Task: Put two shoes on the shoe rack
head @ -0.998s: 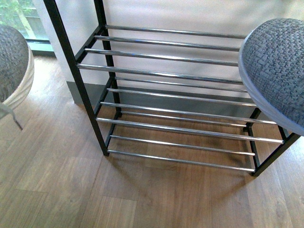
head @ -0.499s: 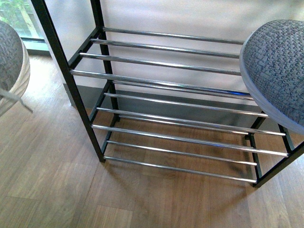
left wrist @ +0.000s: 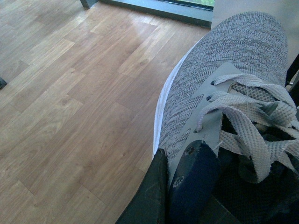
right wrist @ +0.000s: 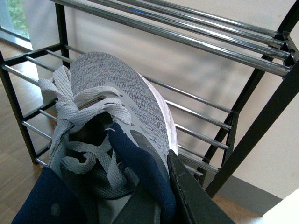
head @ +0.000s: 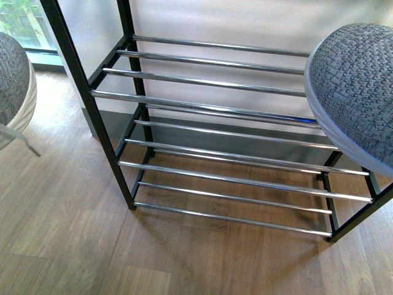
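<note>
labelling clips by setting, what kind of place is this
Probably a home entryway or hallway: a shoe rack against a pale wall, a wood-look plank floor, and a window reaching near floor level.

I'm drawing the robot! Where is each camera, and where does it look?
Front view: on the body, facing the shoe rack; left shoe and right shoe poke in, no arms.
Left wrist view: above left shoe, facing floor; left tool shows.
Right wrist view: above right shoe, facing rack; right tool shows.
Shared: rack, front and right wrist.
</note>
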You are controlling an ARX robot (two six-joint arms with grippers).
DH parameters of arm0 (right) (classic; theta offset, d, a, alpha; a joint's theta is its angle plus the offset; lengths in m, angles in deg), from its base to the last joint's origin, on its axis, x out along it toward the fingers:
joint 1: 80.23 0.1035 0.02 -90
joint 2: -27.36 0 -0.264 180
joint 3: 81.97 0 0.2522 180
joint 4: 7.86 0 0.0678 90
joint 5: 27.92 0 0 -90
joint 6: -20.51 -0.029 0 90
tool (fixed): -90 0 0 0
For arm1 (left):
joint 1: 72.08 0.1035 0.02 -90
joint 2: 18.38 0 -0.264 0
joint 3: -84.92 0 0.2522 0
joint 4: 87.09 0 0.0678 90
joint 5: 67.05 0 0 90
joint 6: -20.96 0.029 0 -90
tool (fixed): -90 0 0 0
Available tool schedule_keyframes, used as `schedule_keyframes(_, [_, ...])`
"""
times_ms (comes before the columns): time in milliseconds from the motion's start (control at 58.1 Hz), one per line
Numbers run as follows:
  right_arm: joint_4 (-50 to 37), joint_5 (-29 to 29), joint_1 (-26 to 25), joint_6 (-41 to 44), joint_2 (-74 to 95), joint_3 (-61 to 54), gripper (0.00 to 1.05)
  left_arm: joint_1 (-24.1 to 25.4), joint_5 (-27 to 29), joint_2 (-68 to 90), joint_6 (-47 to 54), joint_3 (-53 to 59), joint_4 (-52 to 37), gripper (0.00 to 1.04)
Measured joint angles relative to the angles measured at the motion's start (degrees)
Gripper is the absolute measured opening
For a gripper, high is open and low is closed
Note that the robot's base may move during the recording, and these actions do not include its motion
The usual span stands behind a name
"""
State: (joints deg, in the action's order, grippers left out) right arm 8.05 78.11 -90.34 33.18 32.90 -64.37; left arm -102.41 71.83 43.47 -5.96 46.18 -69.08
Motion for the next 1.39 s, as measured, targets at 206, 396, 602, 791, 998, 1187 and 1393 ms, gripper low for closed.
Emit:
schedule_keyframes(206, [0.0,-0.09,0.0,0.0,0.0,-0.07,0.01,0.0,-0.44,0.02,0.0,0.0,0.0,0.02])
schedule_keyframes(396, [0.0,-0.15,0.0,0.0,-0.02,-0.09,0.01,0.0,-0.37,0.02,0.0,0.0,0.0,0.02])
schedule_keyframes(602, [0.02,-0.07,0.0,0.0,0.0,-0.09,0.01,0.0,-0.04,0.02,0.0,0.0,0.0,0.02])
schedule_keyframes(791, [0.02,-0.13,0.0,0.0,0.0,-0.09,0.01,0.0,-0.02,0.02,0.0,0.0,0.0,0.02])
schedule_keyframes(998, [0.02,-0.13,0.0,0.0,0.0,-0.09,0.01,0.0,0.0,0.02,0.0,0.0,0.0,0.02])
schedule_keyframes(1187, [0.0,-0.11,0.0,0.0,0.0,-0.09,0.01,0.0,0.0,0.02,0.0,0.0,0.0,0.02])
schedule_keyframes(1393, [0.0,-0.04,0.0,-0.04,0.0,-0.09,0.01,0.0,0.15,0.0,0.0,0.0,0.0,0.02])
